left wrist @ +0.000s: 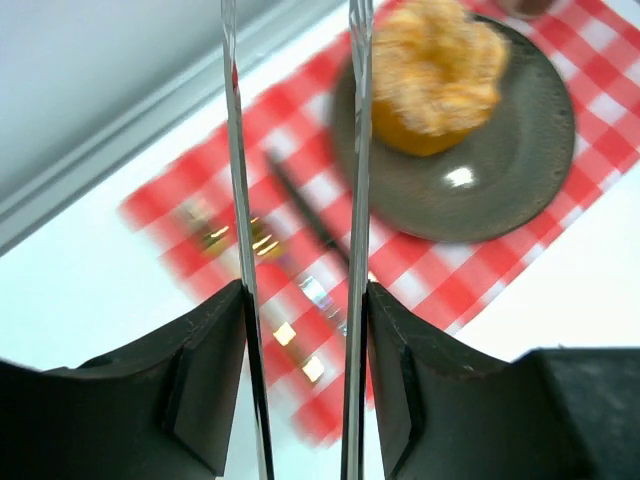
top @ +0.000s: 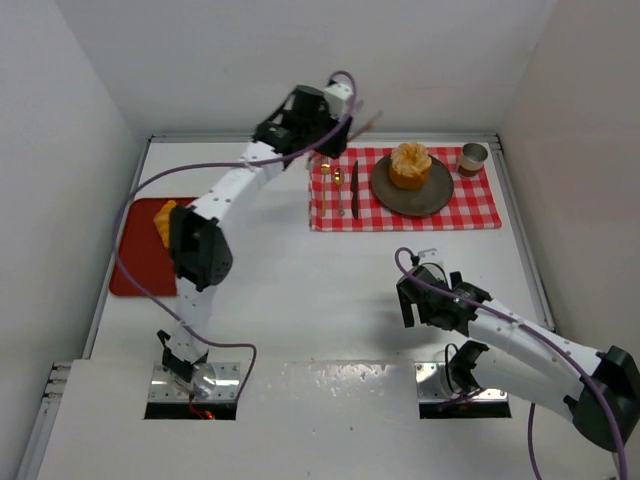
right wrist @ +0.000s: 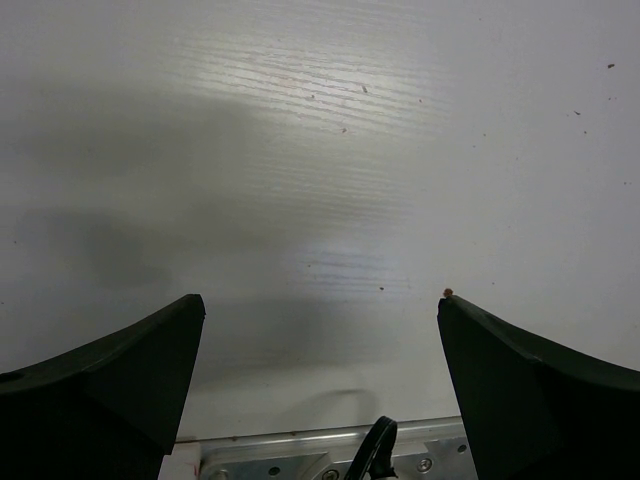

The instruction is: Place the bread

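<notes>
A golden round bread [top: 410,165] sits on a dark plate [top: 440,195] on the red checkered cloth [top: 480,210]. The left wrist view shows the same bread [left wrist: 435,75] on the plate [left wrist: 520,170], up and right of the fingers. My left gripper [top: 335,110] hovers over the cloth's far left end, shut on metal tongs [left wrist: 357,150]. The tongs' two thin blades stand apart with nothing between them. My right gripper [top: 420,300] is open low over bare white table [right wrist: 320,150], holding nothing.
A knife [top: 354,188] and a fork [top: 338,190] lie on the cloth left of the plate. A small cup [top: 473,158] stands at the cloth's far right. A red board [top: 135,260] with an orange bread piece [top: 165,222] lies by the left wall.
</notes>
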{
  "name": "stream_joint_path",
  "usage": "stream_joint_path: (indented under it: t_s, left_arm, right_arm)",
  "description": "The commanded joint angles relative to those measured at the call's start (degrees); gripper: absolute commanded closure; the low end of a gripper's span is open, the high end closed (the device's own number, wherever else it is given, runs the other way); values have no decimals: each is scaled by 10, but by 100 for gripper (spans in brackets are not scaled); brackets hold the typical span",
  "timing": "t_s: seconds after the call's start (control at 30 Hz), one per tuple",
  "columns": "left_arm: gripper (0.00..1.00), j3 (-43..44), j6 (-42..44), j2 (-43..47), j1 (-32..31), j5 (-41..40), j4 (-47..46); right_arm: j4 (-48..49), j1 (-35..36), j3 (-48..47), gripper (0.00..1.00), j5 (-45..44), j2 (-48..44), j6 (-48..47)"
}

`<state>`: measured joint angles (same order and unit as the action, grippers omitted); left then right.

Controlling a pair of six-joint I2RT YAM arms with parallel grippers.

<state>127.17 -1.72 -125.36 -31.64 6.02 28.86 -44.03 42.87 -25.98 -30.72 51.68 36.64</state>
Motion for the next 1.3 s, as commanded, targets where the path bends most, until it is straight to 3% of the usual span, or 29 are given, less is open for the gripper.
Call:
stream_joint_path:
  t_s: [0.0, 0.1, 0.23, 0.3, 0.47, 0.63, 1.17, 1.27]
  left_arm:
    - [47, -78, -13, 149, 86, 9, 44]
    - [47, -184, -13, 234, 161, -21, 58]
    - [43, -409, -13, 381, 263, -51, 77]
    - [41, -473, -4, 459, 304, -44, 82]
    - [41, -614, 36, 542, 437, -30, 99]
    - [41, -656, 42, 563, 502, -23, 93]
    - [40, -683, 66, 521, 549, -36, 68]
    - [40, -683, 72, 493, 576, 26, 68]
  right_arm:
    - [18, -1, -29, 0, 9, -5, -2]
    - [28, 1, -31, 0, 19, -4, -19]
    - [41, 5, -32, 0, 33, 1, -26]
    - [51, 6, -35, 0, 42, 6, -31]
    - [62, 16, -57, 0, 49, 34, -39]
    - [60, 36, -70, 0, 46, 46, -35]
    - [9, 58, -82, 0, 21, 8, -8]
    - [4, 69, -82, 0, 13, 6, 1]
